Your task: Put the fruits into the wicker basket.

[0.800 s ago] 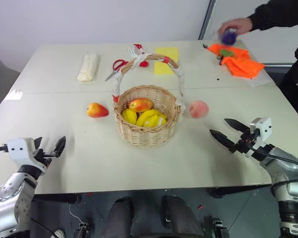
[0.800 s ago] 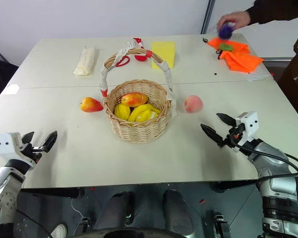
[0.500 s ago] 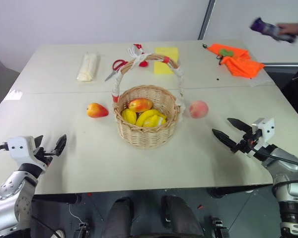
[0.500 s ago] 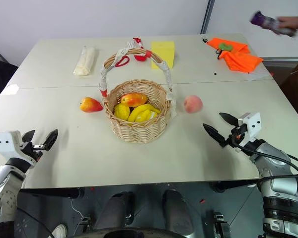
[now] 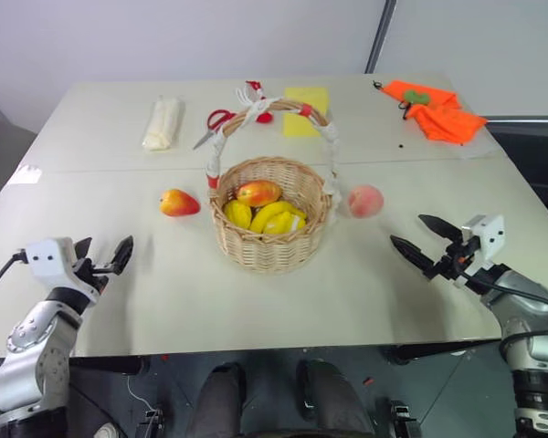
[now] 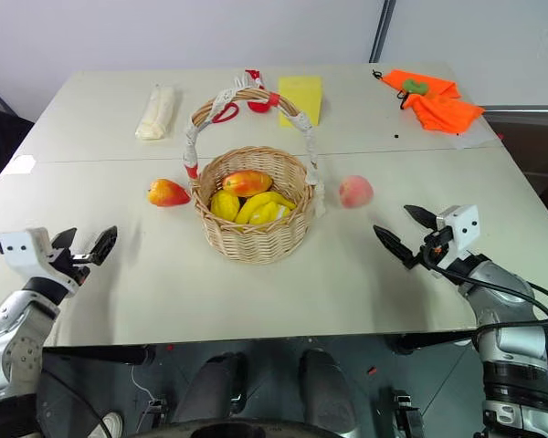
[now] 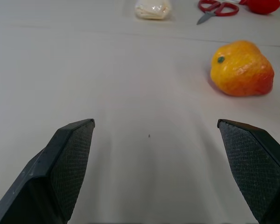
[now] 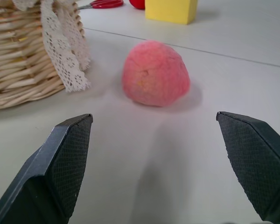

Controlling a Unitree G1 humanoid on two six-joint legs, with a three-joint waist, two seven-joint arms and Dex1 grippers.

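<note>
The wicker basket (image 5: 270,225) stands mid-table and holds a red-orange fruit (image 5: 258,192) and several yellow fruits (image 5: 272,217). A mango-like fruit (image 5: 179,203) lies on the table left of the basket; in the left wrist view it (image 7: 241,68) sits ahead of the fingers, off to one side. A pink peach (image 5: 365,201) lies right of the basket, and it (image 8: 156,73) shows straight ahead in the right wrist view. My left gripper (image 5: 103,255) is open near the front left edge. My right gripper (image 5: 422,239) is open at the front right, pointing toward the peach. Both are empty.
At the back of the table lie red-handled scissors (image 5: 214,122), a white wrapped roll (image 5: 162,123), a yellow block (image 5: 306,110) and a red object (image 5: 264,116). An orange cloth (image 5: 436,111) lies at the back right.
The person's hand with the purple object has left the back right corner. My left gripper has moved a little forward and inward. The right gripper has hardly moved.
</note>
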